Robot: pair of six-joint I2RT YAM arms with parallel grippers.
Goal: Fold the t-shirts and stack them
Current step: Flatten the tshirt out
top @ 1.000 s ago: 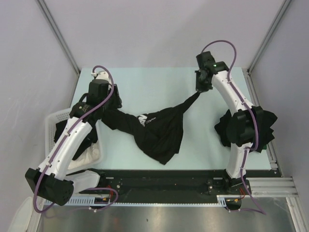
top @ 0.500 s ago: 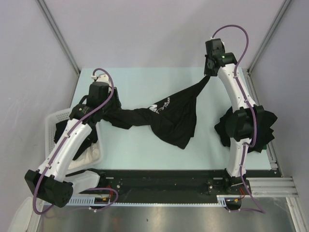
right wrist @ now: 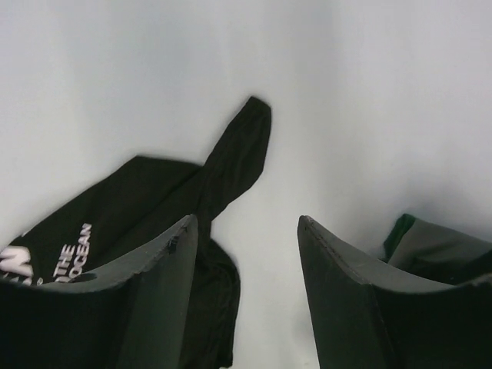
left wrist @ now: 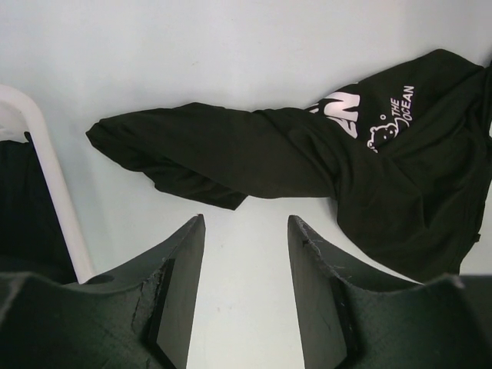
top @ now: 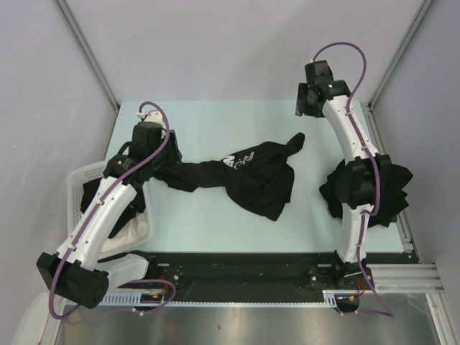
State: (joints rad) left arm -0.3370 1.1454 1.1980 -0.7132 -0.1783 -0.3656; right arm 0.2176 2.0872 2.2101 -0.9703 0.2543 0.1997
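Right fingers (right wrist: 154,292) stand wide apart, nothing between them, hanging above the worktop (top: 208,118), and the black t-shirt (top: 251,180) lies crumpled ahead of them and to their left, one thin end pointing away past the fingertips. Left fingers (left wrist: 181,284) are parted about halfway and empty too, the shirt's other end lying just ahead of them, the white basket (left wrist: 46,177) at their left. A heap of black t-shirts (top: 399,183) sits low to the right of the right fingers.

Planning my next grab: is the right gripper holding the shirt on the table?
No, the right gripper is open and empty; the shirt lies loose on the table.
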